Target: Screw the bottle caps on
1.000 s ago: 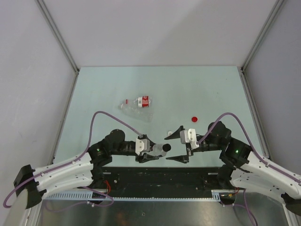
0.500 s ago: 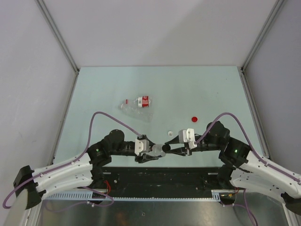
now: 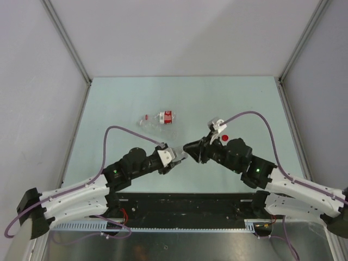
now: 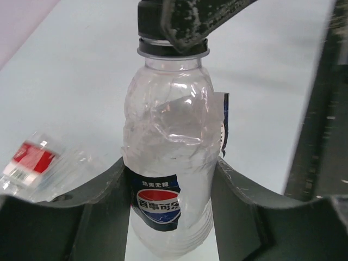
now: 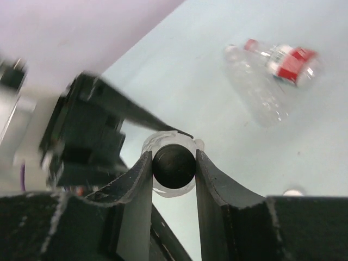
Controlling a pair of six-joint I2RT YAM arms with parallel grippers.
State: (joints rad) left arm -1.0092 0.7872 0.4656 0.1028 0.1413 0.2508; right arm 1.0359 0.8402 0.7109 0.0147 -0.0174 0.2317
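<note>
Pale green table (image 3: 119,98) with grey walls on three sides, and both arms meeting over its near middle.

The left gripper (image 4: 168,187) is clamped on a clear Pepsi bottle (image 4: 166,130). Its two dark fingers (image 4: 103,187) press the lower body on either side, just at the blue, red and white logo. The bottle's wall is dented and creased between them. Its neck points straight away from this gripper towards the other arm.

At that far end sits the black cap (image 5: 173,165), on the bottle's mouth. The right gripper (image 3: 189,147) is closed on the cap, one finger (image 5: 136,179) touching each side of it, and the clear neck ring shows just behind. Whether the cap is threaded on fully cannot be told.

A red cap (image 3: 225,138) lies on the table just beside the right wrist, apart from the fingers. Beyond both sets of fingertips, well apart from them, lies crumpled clear plastic with a red-and-white label (image 3: 165,116). Whether that is one bottle or two lying together is unclear. It has a small red spot at the end that lies on the left gripper's side.
</note>
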